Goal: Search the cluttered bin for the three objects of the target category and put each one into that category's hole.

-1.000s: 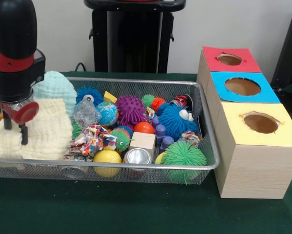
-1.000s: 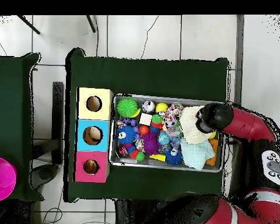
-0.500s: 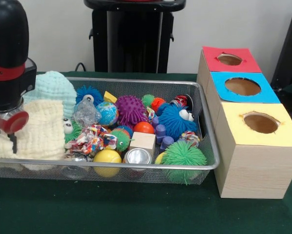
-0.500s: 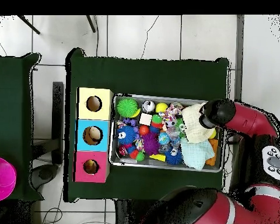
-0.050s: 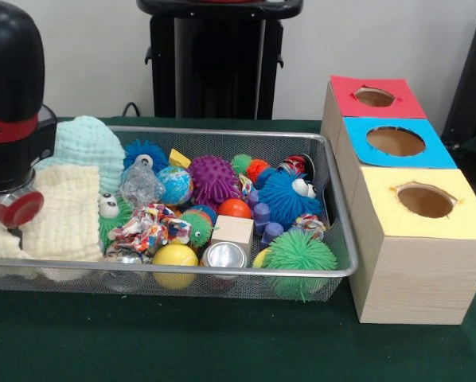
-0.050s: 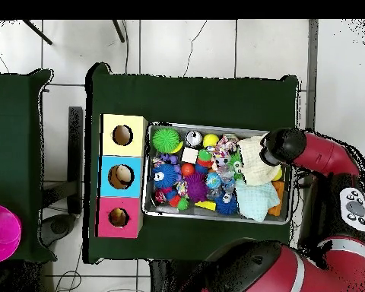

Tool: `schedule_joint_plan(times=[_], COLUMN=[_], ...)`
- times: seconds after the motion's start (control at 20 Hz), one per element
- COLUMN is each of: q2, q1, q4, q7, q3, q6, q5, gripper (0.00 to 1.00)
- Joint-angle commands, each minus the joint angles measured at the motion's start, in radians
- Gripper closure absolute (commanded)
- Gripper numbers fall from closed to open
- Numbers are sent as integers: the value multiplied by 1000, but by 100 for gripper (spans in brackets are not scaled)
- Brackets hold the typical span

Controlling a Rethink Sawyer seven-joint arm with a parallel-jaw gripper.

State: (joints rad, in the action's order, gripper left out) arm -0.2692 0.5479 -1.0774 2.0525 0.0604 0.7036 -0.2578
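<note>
Cluttered wire-mesh bin (image 5: 343,239) sits on a dark green table (image 5: 222,342), filling the left and middle of the front view. Inside it lie many small toys: a purple spiky ball (image 5: 212,179), a blue fuzzy ball with googly eyes (image 5: 284,196), a green stringy ball (image 5: 298,253) at the lower right corner, a small globe ball (image 5: 175,185), an orange ball (image 5: 234,208), a yellow ball (image 5: 174,256), a wooden block (image 5: 233,231), a metal can (image 5: 224,255) and a knotted multicoloured rope toy (image 5: 146,228). A pale green cloth (image 5: 87,143) is bunched at the bin's upper left, with a cream waffle cloth (image 5: 63,211) just in front of it.

To the right of the bin stands a wooden box with three round holes, topped from back to front by a red panel (image 5: 375,97), a blue panel (image 5: 396,142) and a yellow panel (image 5: 425,201).

At the far left edge of the front view, the black and red arm hangs over the cream cloth. Its gripper (image 5: 5,208) is mostly cut off by the frame edge and hidden by the cloth, so I cannot tell how far its fingers are parted or whether they hold anything. In the overhead view the gripper (image 6: 271,150) sits over the bin's upper right end, beside the cream cloth.
</note>
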Motion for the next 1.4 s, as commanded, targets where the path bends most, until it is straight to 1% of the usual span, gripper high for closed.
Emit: schedule_joint_plan(times=[0.05, 0.15, 0.2, 0.5, 0.65, 0.95, 1.25, 1.4], q2=[82, 70, 71, 65, 49, -51, -158, -201], q1=[21, 23, 24, 32, 45, 88, 123, 136], q4=[-33, -50, -42, -52, -78, -206, -319, -362], q7=[-60, -40, -45, -55, -71, -128, -165, -175], q3=[-35, -38, -39, -47, -60, -93, -116, -125], q6=[-27, -94, -71, -66, -71, -88, -75, -47], q5=[-68, -71, -65, -57, -52, -48, -58, -55], gripper=[100, 100, 100, 100, 100, 100, 100, 100])
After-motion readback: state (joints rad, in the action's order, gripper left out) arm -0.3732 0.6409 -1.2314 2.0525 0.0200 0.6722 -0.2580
